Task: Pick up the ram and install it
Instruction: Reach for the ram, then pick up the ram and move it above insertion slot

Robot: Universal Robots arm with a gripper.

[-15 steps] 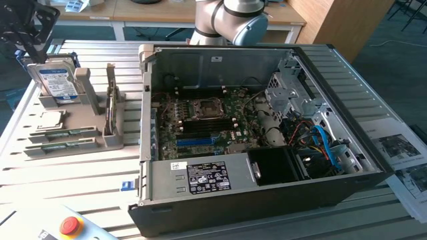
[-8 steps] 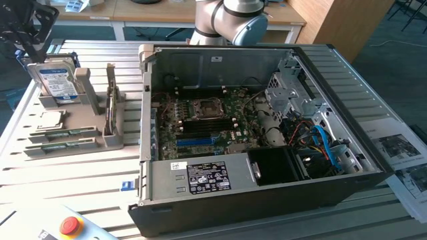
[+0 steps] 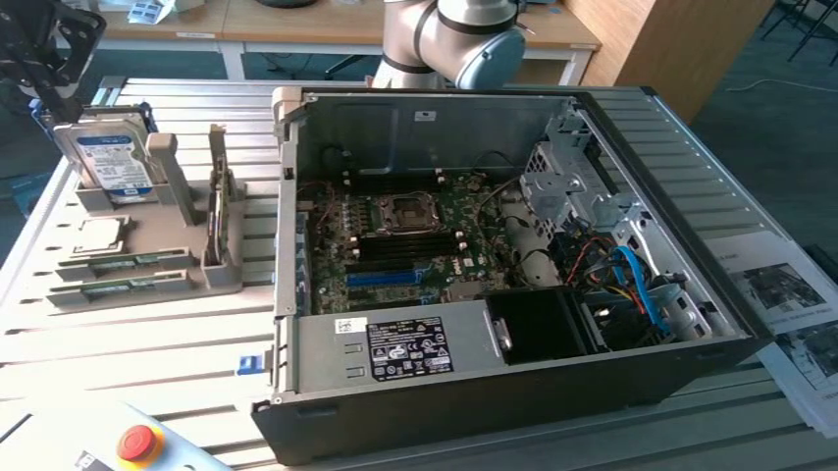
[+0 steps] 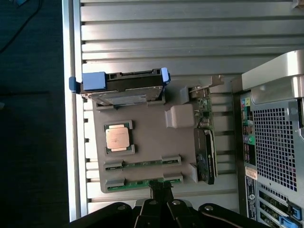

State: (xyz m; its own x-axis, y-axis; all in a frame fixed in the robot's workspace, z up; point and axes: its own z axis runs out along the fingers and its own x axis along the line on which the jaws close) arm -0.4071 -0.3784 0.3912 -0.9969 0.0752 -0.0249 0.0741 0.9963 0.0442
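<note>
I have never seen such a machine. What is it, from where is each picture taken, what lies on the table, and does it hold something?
This is one robot arm with a grasping tool at its end. The exterior view comes from a camera off the arm. The wrist view comes from a camera on the arm's wrist, looking past the tool.

On the slatted metal table stands an open computer case with its motherboard showing. Beside it, on the exterior view's left, a grey holder carries a hard drive, a processor chip, an upright card, a green ram stick and a second stick.

The tool is shut and holds nothing. It hangs above the holder.
</note>
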